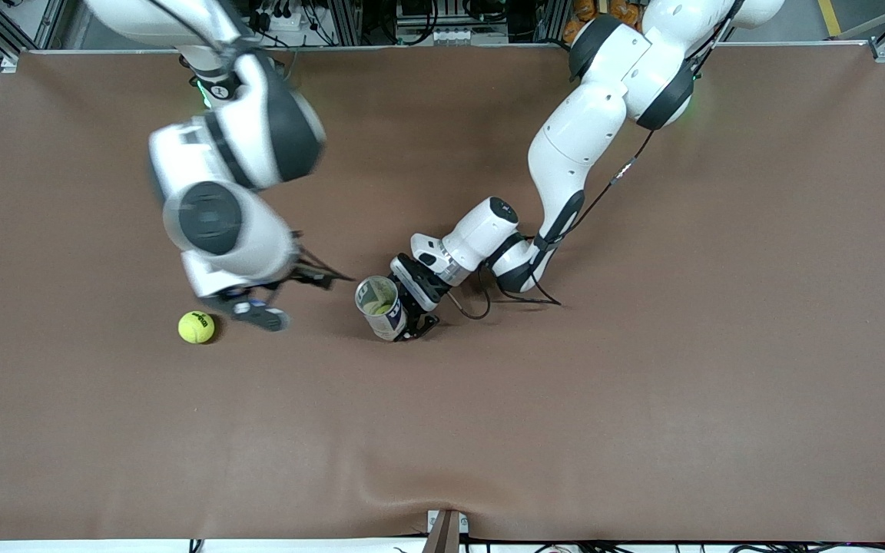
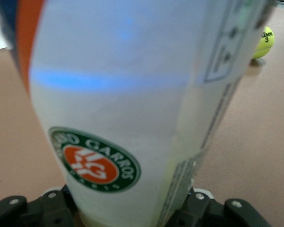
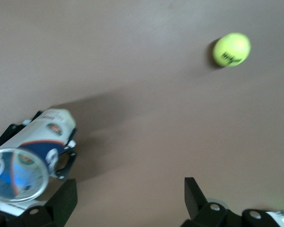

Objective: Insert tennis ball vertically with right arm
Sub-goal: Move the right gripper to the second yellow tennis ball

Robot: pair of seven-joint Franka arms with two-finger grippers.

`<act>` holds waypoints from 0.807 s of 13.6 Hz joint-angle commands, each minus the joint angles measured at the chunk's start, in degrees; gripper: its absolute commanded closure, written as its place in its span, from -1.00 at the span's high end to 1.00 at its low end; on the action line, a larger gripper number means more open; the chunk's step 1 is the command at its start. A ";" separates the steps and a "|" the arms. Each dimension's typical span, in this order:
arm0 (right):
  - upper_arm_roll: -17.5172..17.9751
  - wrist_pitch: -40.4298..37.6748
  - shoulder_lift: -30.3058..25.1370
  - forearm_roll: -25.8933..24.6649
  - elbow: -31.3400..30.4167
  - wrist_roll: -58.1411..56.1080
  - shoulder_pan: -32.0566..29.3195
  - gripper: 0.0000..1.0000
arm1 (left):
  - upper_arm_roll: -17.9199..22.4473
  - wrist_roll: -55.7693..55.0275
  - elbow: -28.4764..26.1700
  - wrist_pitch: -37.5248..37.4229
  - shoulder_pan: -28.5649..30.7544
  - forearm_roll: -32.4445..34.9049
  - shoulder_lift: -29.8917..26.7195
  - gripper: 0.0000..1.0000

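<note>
Right pincer [image 1: 258,311], jaws wide and empty, hangs over the worktop [image 1: 642,399] just beside the ball [image 1: 197,327], which lies on the worktop toward the right arm's end; left pincer [image 1: 410,307] clamps the upright can [image 1: 379,306].

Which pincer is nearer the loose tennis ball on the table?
Right. The right pincer hangs open just beside the tennis ball, toward the can. The left pincer is farther off, shut on the upright ball can mid-table.
</note>
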 commanded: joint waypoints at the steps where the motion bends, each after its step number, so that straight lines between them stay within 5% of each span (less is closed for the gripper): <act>1: 1.09 -2.09 -3.36 0.17 -0.76 -6.33 -7.14 1.00 | 0.53 -0.06 0.14 0.34 0.49 -0.91 1.41 0.59; 6: 1.09 -1.49 -2.49 -1.85 -3.13 -23.28 -17.77 1.00 | 0.53 -0.06 -0.04 0.43 0.84 -0.82 1.15 0.60; 11: 1.01 14.83 -1.61 -5.96 -17.16 -31.75 -21.05 1.00 | 0.53 0.11 -0.74 0.43 1.98 -0.11 0.89 0.60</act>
